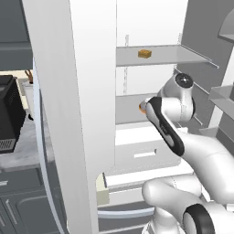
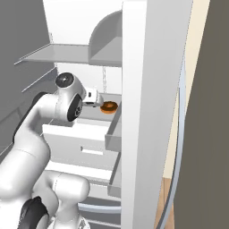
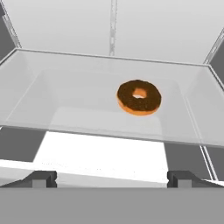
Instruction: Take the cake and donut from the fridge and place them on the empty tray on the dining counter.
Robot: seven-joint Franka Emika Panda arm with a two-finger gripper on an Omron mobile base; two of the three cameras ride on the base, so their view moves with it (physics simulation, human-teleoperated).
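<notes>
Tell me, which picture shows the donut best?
The hand view: the donut lies whole on the glass fridge shelf, glaze and hole plain. The right base view shows it small beside the white fridge door. In the left base view just an orange sliver peeks from behind the arm.

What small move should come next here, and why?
Probably ease the open gripper forward and slightly right over the donut. It lies flat on the fridge shelf, ahead of the fingertips and untouched, with nothing between the jaws yet.
</notes>
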